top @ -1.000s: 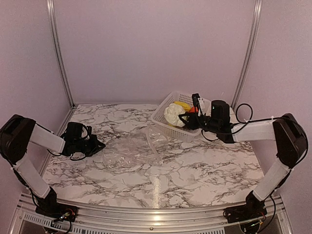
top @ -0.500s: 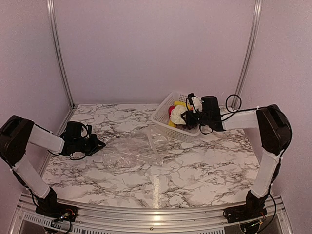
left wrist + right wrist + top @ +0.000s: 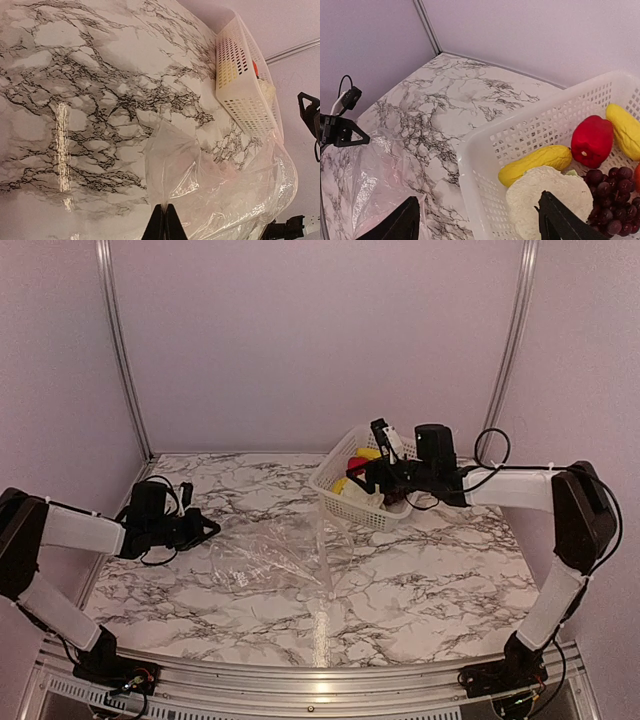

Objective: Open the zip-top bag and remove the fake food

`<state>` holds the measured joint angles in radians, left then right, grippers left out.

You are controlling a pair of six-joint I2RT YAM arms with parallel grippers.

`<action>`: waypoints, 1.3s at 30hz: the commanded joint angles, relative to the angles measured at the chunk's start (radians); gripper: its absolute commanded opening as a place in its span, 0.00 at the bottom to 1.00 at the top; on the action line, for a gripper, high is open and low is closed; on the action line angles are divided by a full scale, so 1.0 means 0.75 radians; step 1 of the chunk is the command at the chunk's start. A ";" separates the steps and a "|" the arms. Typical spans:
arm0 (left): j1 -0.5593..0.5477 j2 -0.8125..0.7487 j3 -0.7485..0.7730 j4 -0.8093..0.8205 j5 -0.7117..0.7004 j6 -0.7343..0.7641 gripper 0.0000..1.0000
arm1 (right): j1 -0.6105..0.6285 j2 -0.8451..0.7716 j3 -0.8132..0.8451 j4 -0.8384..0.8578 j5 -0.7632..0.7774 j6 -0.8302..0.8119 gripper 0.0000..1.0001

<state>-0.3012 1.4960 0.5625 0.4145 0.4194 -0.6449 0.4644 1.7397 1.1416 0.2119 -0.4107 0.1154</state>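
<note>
**Hovering right gripper spreads wide over white basket**

Its fingers stand far apart above the basket's near corner and hold nothing. The fake food lies inside the basket: a white lumpy piece, yellow fruits, a red piece and purple grapes. The zip-top bag lies crumpled on the marble table between the arms. The left gripper is pinched tight at the bag's edge; whether it has caught any film, I cannot tell.

1. My left arm: white link shells between black joint housings.
2. My right arm: the same white shells, with a bulky black elbow joint.
3. Jaws: matt black, tapering to narrow tips.
4. Cables: thin and black, looped loosely at each wrist.
5. Bases: black, with small coloured wiring showing.
</note>
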 commanded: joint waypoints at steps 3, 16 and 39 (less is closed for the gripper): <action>-0.095 -0.186 -0.049 0.019 -0.025 0.199 0.00 | 0.059 -0.012 -0.002 -0.009 -0.304 0.038 0.75; -0.207 -0.492 -0.199 0.107 -0.221 0.379 0.00 | 0.106 -0.074 -0.205 0.043 -0.631 0.183 0.80; -0.356 -0.672 -0.242 0.029 -0.480 0.462 0.19 | 0.228 -0.055 -0.226 0.149 -0.517 0.251 0.00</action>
<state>-0.5667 1.0504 0.3893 0.4770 0.1291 -0.2840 0.6304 1.7512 0.9588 0.3271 -0.8444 0.3462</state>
